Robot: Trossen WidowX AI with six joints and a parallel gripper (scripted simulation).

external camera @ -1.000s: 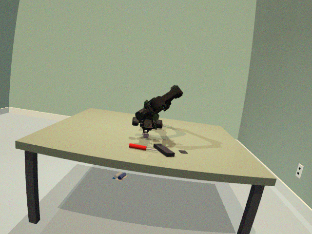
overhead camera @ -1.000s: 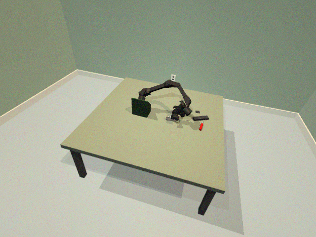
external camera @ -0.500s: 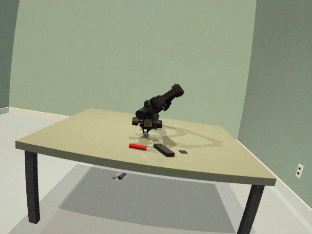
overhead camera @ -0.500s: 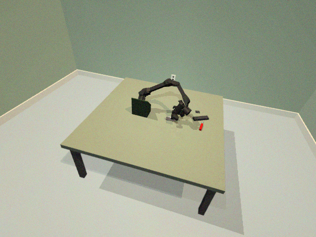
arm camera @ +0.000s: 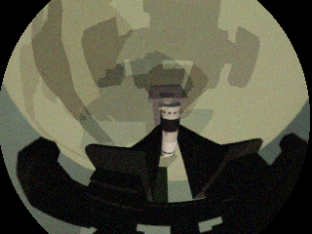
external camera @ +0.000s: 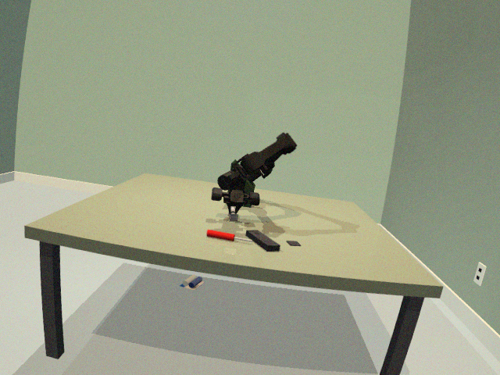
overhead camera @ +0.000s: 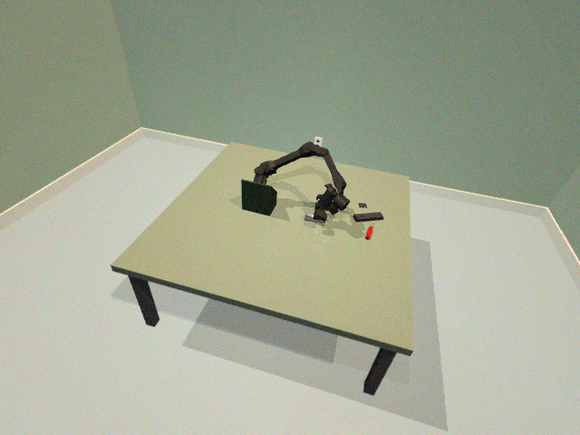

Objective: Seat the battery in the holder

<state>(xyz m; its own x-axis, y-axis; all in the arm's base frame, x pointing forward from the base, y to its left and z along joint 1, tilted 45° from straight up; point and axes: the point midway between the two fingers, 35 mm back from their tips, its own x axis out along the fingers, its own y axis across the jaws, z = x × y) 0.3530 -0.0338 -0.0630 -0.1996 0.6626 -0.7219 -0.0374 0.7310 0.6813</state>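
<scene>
Green-walled room, olive table [overhead camera: 262, 275]: battery [arm camera: 170, 132] held low over the surface.

One gripper [arm camera: 168, 156], its fingers clamped on one battery, long axis running straight out ahead of the fingertips in the wrist view. Holder: I judge it the small greyish piece right under the fingertips, though spring and lip cannot be made out. Counted besides: one red-handled screwdriver [external camera: 220, 234], one dark slab, one small dark chip [external camera: 293, 243], one green panel [overhead camera: 257, 198], one blue-and-white cylinder [external camera: 192, 281] on the floor.

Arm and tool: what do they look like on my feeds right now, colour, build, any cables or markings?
The arm is matte black-brown throughout, made of slim blocky links with rounded joint housings. The tool is equally dark, with a wide body and two short fingers tapering inward. A few small pale patches show on the wrist housing. No loose cables or readable markings are visible.
</scene>
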